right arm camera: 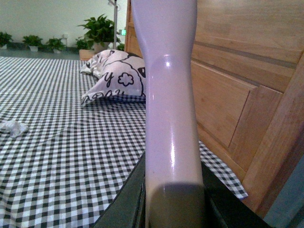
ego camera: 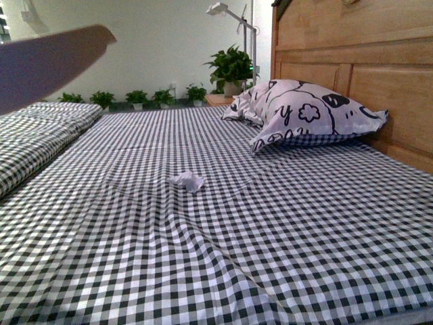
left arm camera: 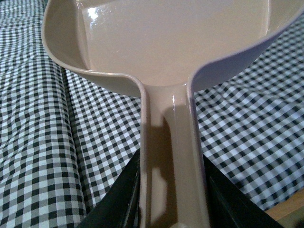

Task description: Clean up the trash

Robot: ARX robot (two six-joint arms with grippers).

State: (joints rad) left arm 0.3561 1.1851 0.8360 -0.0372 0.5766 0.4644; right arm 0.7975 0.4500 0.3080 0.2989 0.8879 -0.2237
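1. Dustpan [ego camera: 51, 64]: beige and scoop-shaped. It is raised in the air far to the left of the pillow [ego camera: 304, 112] and higher than it. Its stem sits between the dark jaws of the left gripper [left arm camera: 173, 204], which press against both sides of it.
2. Folded cover [ego camera: 40, 132]: black-and-white check. It lies flat far left of the pillow, below the dustpan.
3. Sheet [ego camera: 284, 257]: the same check, wrinkled. It spreads over the bed and runs under the pillow.
4. Trash [ego camera: 187, 180]: a small crumpled white wad. It lies on the sheet left of the pillow and nearer the onlooker, well apart from it. Neither gripper touches it. It sits lower than the held dustpan and well to its right. From the right wrist it shows far out on the open sheet, well apart from the right gripper [right arm camera: 173, 202], on the side away from the headboard [ego camera: 365, 68].
5. Potted plants [ego camera: 230, 68]: a row along the far wall behind the pillow, the largest just behind its left corner.
6. Lamp [ego camera: 233, 17]: white, standing above that largest plant.
7. Pillow: white with a black cartoon print. It rests just beside the headboard.
8. Headboard: panelled wood, right of the pillow.
9. Handle [right arm camera: 171, 118]: pale beige, glossy and upright, with its top out of frame. What it belongs to cannot be told. The right gripper's jaws are clamped on its lower end, near the headboard and nearer the onlooker than the pillow.
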